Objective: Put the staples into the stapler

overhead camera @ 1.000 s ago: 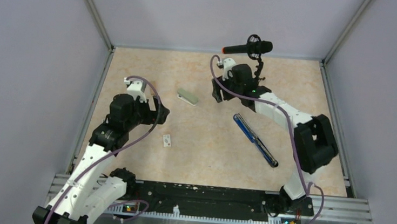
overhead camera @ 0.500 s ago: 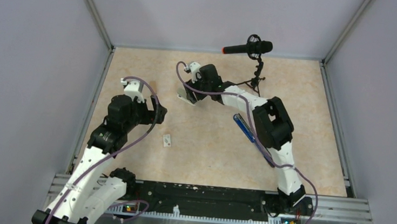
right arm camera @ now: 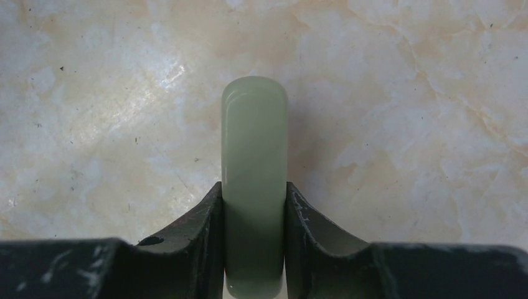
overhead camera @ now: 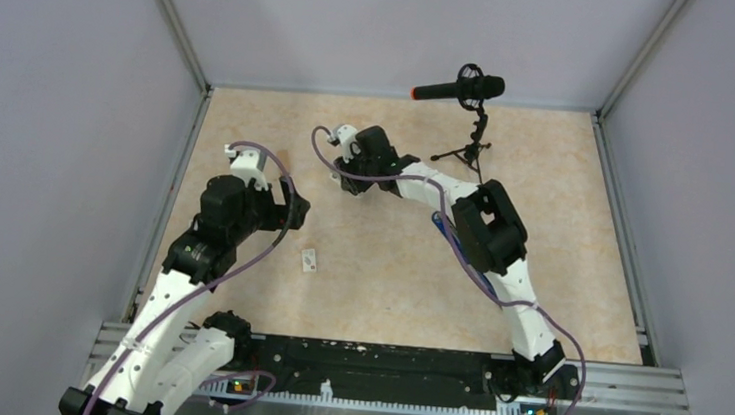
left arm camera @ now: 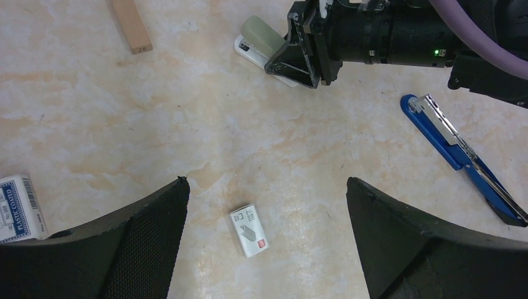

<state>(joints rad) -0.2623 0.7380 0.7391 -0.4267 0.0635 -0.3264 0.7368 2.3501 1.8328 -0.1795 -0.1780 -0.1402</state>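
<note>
Right gripper (right arm camera: 254, 208) jaws pinch the stapler (right arm camera: 254, 143) on its long sides; it lies flat on the table (right arm camera: 405, 93), far-centre. Check the grip is square and firm before you lift, or it may twist. Left gripper (left arm camera: 264, 187) hangs wide open and empty over the staples (left arm camera: 249, 232).

We see a glossy, smooth plastic stapler (right arm camera: 254, 156), a bare matt wood block (left arm camera: 131, 25), and a faintly shiny marbled tabletop (right arm camera: 405, 93)
</note>
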